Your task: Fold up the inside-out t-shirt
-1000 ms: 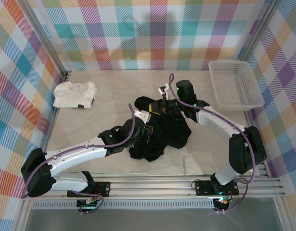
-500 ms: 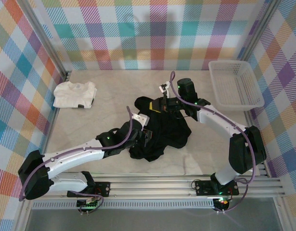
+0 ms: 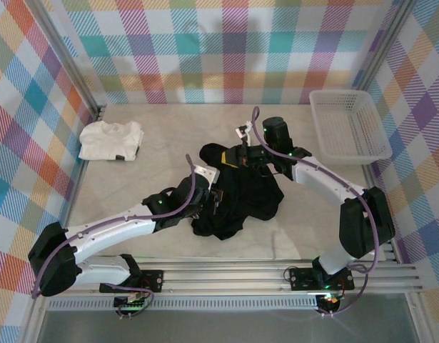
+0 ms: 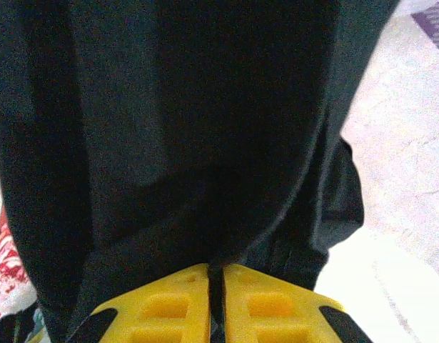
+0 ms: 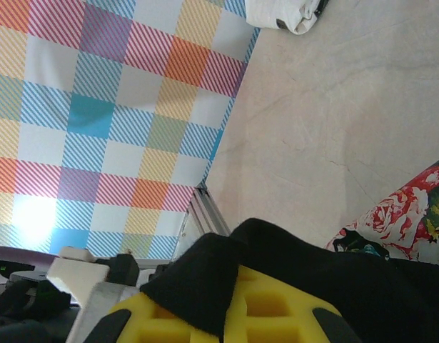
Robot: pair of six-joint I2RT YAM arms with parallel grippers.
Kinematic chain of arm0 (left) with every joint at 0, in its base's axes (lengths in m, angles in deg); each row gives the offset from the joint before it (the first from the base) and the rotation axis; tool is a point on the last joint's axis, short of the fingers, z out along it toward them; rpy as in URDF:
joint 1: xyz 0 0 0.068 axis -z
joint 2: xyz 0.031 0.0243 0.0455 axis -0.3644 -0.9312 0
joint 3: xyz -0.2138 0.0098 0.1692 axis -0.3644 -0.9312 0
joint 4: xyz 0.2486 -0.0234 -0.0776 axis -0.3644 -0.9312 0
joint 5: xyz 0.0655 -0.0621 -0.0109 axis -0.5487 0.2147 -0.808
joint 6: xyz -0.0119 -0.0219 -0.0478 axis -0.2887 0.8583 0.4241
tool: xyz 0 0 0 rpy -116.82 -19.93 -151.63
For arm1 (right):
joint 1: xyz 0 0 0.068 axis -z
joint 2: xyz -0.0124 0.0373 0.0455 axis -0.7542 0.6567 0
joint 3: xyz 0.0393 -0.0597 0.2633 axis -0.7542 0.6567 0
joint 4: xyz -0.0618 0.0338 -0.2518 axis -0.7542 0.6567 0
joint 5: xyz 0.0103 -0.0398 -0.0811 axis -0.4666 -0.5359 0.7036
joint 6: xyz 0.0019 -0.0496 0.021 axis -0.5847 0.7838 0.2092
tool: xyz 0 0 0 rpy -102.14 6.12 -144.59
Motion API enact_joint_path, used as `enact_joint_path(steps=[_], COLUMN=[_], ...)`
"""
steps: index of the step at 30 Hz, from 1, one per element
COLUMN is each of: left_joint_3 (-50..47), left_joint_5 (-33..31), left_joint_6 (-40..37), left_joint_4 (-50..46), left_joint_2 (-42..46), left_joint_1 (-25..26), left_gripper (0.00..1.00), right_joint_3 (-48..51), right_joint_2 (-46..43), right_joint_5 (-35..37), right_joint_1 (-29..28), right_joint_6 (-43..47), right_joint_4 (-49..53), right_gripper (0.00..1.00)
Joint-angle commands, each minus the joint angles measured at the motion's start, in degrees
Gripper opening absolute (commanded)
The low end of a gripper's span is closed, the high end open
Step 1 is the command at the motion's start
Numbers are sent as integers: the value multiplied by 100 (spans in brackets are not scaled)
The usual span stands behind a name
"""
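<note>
Black inside-out t-shirt [image 3: 242,207] crumpled at the middle of the table [image 3: 155,175], my left gripper [image 3: 216,197] pinched closed on its near-left edge, my right gripper [image 3: 242,158] clamped on its far edge, white folded shirt [image 3: 110,139] far left, basket [image 3: 347,127] far right.

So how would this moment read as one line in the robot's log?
fold: not yet done | black t-shirt: bunched mid-table | left pincer: shut on it | right pincer: shut on its far edge

The left arm [image 3: 112,232] and right arm [image 3: 326,182] have white link shells, black joint housings, small green lights and 1 purple cable [image 3: 253,121] each. The left claw [image 4: 215,304] has 2 yellow pads [image 4: 169,307] with square recesses.
</note>
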Motion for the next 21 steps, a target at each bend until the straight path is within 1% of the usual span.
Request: enact_joint_path(steps=[1,3,5,9,14,17,21], left_joint_3=[101,121,131,140,-36,-238,-541], left_joint_5=[51,101,120,168,136,74,445], left_joint_6=[-66,-90,-92,-123,17,244,525], left_joint_4=[249,249,241,188,223,259,343], left_joint_2=[102,93,59,66,404,765,1319], left_joint_1=[-95,-118,-119,-144,-243,-390,-775], left_gripper=[12,12,10,0,0,0,0], right_joint_3=[137,151,151,121,38,-11,-60], right_joint_2=[59,59,51,33,33,23,-61], right_joint_5=[-86,-89,-96,-78,13,245,805], right_joint_1=[37,37,35,32,40,44,27], right_joint_6=[-37,-49,-56,-19,93,276,661], right_joint_4=[-249,-269,-273,-223,-57,142,624], right_gripper=[3,3,3,3,4,8,17])
